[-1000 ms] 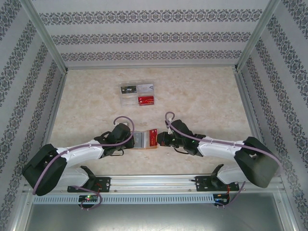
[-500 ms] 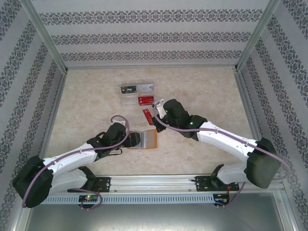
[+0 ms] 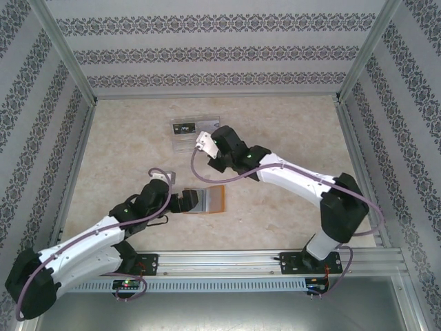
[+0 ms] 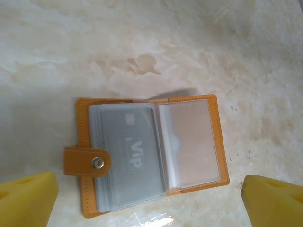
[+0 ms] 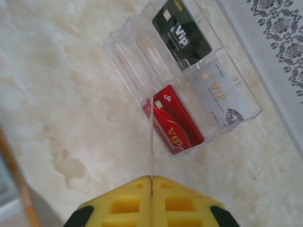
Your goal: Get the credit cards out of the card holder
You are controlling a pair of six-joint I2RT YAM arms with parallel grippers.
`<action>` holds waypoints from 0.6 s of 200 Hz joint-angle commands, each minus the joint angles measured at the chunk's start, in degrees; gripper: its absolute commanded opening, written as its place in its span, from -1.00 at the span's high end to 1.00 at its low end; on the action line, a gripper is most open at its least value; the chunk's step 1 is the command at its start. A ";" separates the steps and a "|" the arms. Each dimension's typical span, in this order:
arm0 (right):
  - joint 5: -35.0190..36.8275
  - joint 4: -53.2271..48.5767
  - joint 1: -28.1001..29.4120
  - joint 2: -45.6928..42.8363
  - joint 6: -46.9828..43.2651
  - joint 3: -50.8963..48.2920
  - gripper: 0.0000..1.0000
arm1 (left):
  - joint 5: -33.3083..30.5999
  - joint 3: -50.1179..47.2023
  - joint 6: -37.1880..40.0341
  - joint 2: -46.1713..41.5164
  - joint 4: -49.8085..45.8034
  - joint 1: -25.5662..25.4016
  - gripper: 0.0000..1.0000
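Right wrist shows the right gripper point(image 5: 151, 187) clamped on a card point(image 5: 151, 142), edge-on over the clear tray point(image 5: 116, 47), said one; tilted, it could jam on a divider point(image 5: 137, 66) or the red card point(image 5: 177, 125).
A second ago it was at the card holder point(image 4: 147, 156), replied the other; that lies open on the table point(image 4: 213, 47), the left gripper point(image 4: 150, 201) now spread wide either side.

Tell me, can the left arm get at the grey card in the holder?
Probably yes: its gripper is open right by the holder, which lies open, grey card facing up in its sleeve.
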 commanded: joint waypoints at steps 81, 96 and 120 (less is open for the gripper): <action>8.59 -1.38 -1.21 16.06 -28.85 12.89 1.00 | -13.43 -1.97 -4.45 -18.83 -18.49 0.48 -0.99; 8.02 -1.65 -2.03 16.86 -28.77 13.68 1.00 | -13.78 -2.14 -4.48 -19.77 -19.23 0.48 -0.99; 7.98 -1.41 -3.03 18.24 -28.78 14.42 1.00 | -13.62 -2.43 -4.32 -19.69 -18.64 0.48 -0.99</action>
